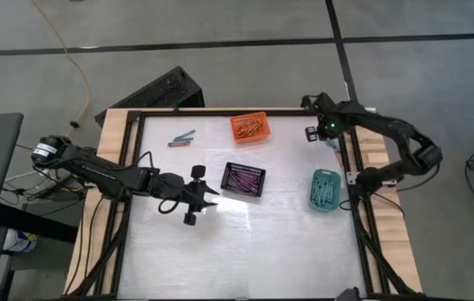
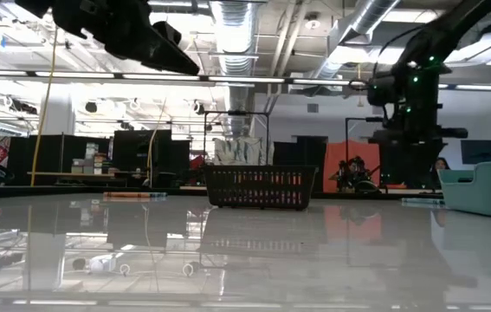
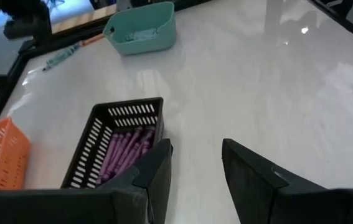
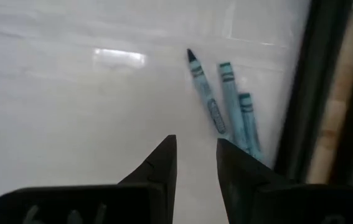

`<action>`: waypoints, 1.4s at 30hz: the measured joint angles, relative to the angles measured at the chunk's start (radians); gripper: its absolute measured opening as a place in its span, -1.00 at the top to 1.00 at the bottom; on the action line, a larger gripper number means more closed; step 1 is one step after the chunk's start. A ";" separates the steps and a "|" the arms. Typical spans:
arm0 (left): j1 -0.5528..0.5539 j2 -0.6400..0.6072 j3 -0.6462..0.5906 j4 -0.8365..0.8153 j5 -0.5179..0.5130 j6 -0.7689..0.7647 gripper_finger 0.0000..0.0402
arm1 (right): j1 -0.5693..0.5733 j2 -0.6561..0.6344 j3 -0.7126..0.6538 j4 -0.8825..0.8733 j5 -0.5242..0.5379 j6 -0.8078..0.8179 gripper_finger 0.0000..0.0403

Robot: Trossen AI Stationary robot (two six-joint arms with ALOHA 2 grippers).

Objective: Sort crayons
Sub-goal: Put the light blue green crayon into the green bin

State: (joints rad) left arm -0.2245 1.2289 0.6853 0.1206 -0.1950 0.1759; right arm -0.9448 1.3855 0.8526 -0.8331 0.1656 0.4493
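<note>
Reaching in from the left edge, left tool hovering over the middle of the table, fingers parted and empty. Folded back along the right side, right tool poised near the far right corner, fingers slightly parted, empty.

1. A grey concrete floor surrounds the table, crossed by dark lines.
2. A yellow cable snakes across the floor at ten o'clock.
3. Overhead, silver ducts and pipes run along the open ceiling.
4. An orange panel stands far behind, towards three o'clock.
</note>
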 joint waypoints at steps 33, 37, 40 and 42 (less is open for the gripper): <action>0.001 0.000 0.000 -0.004 0.007 0.029 0.34 | -0.025 -0.086 -0.197 0.110 -0.052 0.069 0.47; 0.001 0.000 0.000 -0.002 0.007 0.025 0.34 | -0.042 -0.114 -0.258 0.211 -0.092 0.057 0.47; 0.002 0.000 0.000 0.002 0.007 0.024 0.34 | -0.046 -0.117 -0.278 0.292 -0.092 0.057 0.47; 0.002 0.000 0.000 0.003 0.007 0.024 0.34 | -0.046 -0.117 -0.281 0.324 -0.091 0.064 0.47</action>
State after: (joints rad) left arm -0.2230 1.2289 0.6853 0.1234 -0.1883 0.1995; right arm -0.9913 1.2686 0.5720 -0.5089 0.0750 0.5136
